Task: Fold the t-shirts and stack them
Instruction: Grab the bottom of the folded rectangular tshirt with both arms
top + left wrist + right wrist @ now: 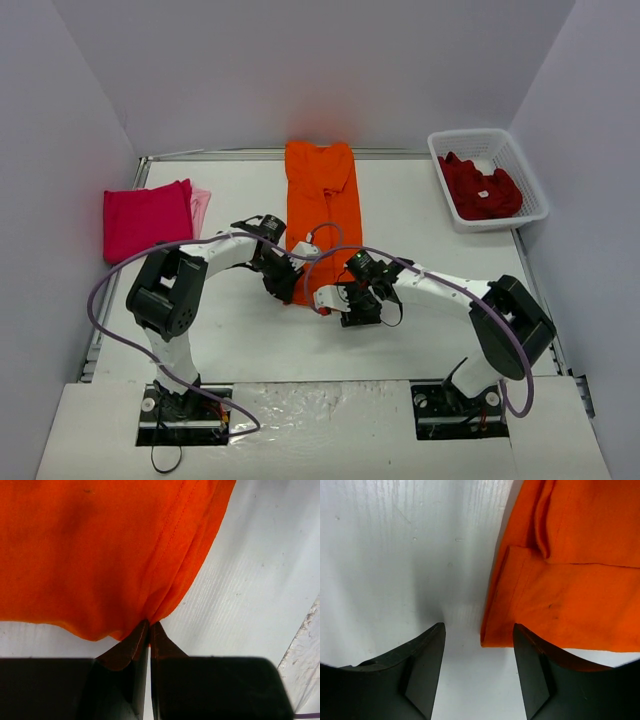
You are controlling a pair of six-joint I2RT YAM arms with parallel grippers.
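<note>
Orange t-shirt (100, 555) in left hand (149, 625)

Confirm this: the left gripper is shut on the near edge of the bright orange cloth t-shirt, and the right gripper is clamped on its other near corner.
The left gripper is shut on the near edge of the bright orange cloth t-shirt, but the right gripper is not clamped: the right wrist view shows its jaws apart, with that corner lying between them.
</note>
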